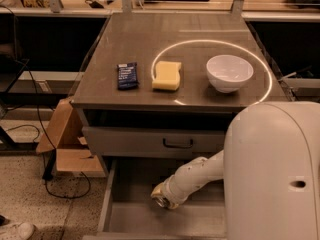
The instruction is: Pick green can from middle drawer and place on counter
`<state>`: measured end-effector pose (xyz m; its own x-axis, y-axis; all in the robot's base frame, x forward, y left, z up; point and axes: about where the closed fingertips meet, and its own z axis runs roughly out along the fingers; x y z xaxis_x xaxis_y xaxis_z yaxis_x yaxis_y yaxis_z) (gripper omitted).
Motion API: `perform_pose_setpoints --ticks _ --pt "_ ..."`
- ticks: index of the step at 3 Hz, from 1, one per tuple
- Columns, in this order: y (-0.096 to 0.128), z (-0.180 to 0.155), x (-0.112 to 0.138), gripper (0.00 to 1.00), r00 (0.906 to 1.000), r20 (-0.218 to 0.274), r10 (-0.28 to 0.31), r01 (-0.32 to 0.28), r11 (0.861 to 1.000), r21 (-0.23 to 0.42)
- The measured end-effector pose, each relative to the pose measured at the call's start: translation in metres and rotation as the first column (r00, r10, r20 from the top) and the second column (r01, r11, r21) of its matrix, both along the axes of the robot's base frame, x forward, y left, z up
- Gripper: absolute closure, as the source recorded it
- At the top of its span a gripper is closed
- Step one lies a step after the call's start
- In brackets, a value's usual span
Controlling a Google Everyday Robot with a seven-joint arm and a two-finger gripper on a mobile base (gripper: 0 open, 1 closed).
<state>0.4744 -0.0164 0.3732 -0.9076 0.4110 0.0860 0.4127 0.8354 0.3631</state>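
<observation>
While gripper (162, 199) hangs low inside middle drawer (131, 223), green can indistinguishable at its tip; jaws' state cannot tell; worktop (150, 39) above.

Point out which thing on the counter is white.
The bowl, rightmost on the counter; the sponge is yellow, the packet dark blue. The hand is down in the drawer.
</observation>
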Motion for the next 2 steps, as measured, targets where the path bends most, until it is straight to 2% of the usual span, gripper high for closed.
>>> perform_pose_setpoints --ticks 2 --pt "-0.046 0.018 -0.038 1.0 0.9962 -0.036 -0.08 0.079 0.997 -0.018"
